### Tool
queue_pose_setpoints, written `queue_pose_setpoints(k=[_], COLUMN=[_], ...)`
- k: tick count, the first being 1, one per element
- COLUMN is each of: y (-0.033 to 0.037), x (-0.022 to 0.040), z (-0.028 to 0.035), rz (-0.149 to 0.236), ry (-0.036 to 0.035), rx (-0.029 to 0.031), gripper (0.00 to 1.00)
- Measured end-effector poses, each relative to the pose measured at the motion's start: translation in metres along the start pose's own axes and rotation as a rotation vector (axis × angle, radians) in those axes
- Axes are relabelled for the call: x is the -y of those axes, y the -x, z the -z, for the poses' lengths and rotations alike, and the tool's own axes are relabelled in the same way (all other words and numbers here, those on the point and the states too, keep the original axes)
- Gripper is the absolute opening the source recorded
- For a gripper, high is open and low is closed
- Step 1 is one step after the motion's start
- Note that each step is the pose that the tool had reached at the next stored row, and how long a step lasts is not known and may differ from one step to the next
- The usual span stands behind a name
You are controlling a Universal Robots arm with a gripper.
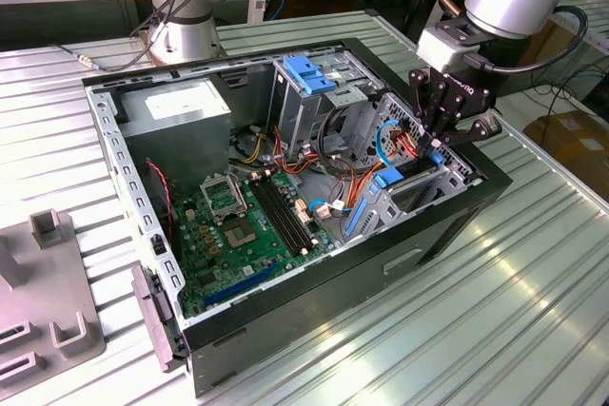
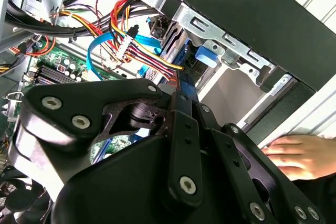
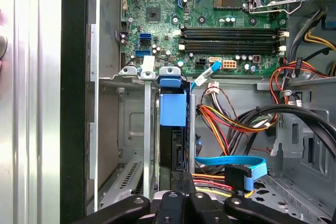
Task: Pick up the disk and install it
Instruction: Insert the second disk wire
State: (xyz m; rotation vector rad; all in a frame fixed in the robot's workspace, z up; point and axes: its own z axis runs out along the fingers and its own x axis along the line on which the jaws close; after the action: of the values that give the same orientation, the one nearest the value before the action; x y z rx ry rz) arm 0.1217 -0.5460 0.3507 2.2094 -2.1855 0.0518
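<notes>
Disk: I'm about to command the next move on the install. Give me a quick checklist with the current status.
1. Disk lined up in the cage slot: ok, its blue bracket sits between the rails.
2. Disk fully seated: cannot tell.
3. Gripper at the cage, inside the case: ok.
4. Blue cable clear of the gripper: not ok, it lies close beside it.
5. Person's hand away from the case: ok, there is bare table between them.
</notes>
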Motion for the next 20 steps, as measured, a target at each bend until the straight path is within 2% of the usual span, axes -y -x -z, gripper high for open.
queue_pose_setpoints(k=[2,4,8,12,15,18,20], y=[-0.0001,-0.0008,-0.0012,-0.0012,-0.0012,-0.0012,-0.0013], x=[-0.0005,-0.0006,-0.0006,-0.0008,-0.0025,-0.0073,-0.0084], z=[0.0000,0.0014,0.0099,0.0222,0.0256,0.0270,0.0297], rz=[0.000,0.000,0.000,0.000,0.000,0.003,0.004], ry=[0.0000,-0.0002,-0.0002,-0.0002,-0.0002,-0.0003,-0.0005], rx=[-0.0001,0.0099,0.0167,0.0169,0.0183,0.0194,0.0220], gripper=[0.11,0.11,0.11,0.11,0.11,0.11,0.11])
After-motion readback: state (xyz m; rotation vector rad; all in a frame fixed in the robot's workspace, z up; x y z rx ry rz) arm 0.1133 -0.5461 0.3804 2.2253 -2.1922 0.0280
